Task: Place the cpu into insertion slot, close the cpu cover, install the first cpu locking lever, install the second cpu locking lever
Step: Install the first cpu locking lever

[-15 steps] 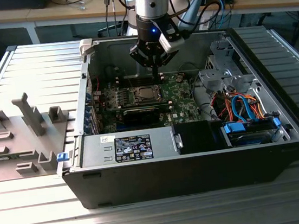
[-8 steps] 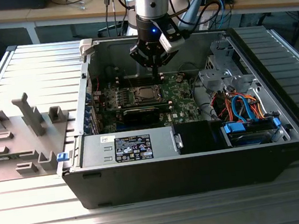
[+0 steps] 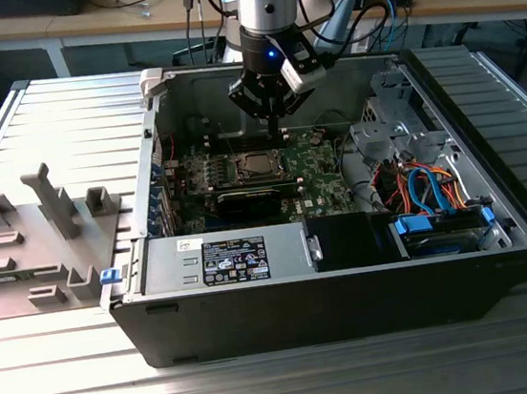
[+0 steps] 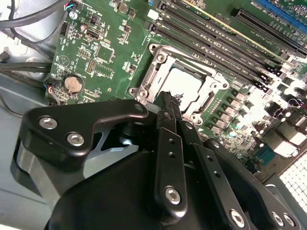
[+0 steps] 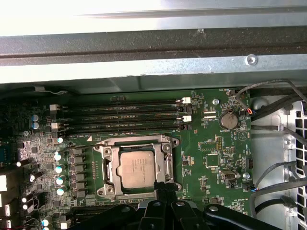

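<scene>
The cpu [image 5: 136, 167] [image 4: 184, 85] lies flat in the insertion slot [image 5: 159, 168] on the green board, its silver-grey top showing. The cpu cover [image 5: 109, 165] [image 4: 158, 72] lies down around it as a silvery frame. In the exterior view the cpu [image 3: 258, 166] sits inside the open computer case, with my gripper [image 3: 275, 130] hanging just above and behind it. In both wrist views my gripper [image 5: 163, 185] [image 4: 168, 97] has its black fingers drawn together to a point at the socket's edge. Nothing is held between them.
Long memory slots [image 5: 120, 117] run beside the socket and a coin battery [image 5: 229, 120] sits further along the board. A black card [image 3: 249, 199], the power supply [image 3: 223, 260] and a drive cage with cables [image 3: 426, 187] crowd the case. A grey fixture [image 3: 47, 233] stands at the exterior view's left.
</scene>
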Action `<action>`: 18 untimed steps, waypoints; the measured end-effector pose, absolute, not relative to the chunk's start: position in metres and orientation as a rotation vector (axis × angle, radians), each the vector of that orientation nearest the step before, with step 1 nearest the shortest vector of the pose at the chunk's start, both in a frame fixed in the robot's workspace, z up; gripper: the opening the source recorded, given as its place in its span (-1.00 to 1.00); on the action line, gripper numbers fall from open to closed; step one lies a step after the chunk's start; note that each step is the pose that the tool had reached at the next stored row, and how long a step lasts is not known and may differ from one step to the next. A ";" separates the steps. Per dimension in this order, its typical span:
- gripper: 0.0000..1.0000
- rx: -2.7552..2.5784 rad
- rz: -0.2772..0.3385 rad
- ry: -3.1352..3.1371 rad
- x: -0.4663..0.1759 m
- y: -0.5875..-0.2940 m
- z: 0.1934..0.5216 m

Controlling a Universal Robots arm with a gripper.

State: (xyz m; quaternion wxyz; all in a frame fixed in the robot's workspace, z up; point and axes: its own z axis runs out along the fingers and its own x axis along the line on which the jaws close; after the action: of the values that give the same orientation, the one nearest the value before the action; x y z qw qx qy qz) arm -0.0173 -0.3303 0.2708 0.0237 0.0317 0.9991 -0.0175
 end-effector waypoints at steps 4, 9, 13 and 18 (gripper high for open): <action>-0.79 0.098 -0.054 3.092 -0.017 -0.330 0.271; -0.79 0.098 -0.053 3.092 -0.019 -0.330 0.271; -0.79 0.098 -0.053 3.092 -0.022 -0.330 0.271; -0.79 0.098 -0.053 3.092 -0.024 -0.330 0.271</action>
State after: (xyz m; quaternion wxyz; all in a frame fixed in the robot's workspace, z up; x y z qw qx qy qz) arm -0.0243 -0.3303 0.2708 0.0237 0.0317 0.9991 -0.0172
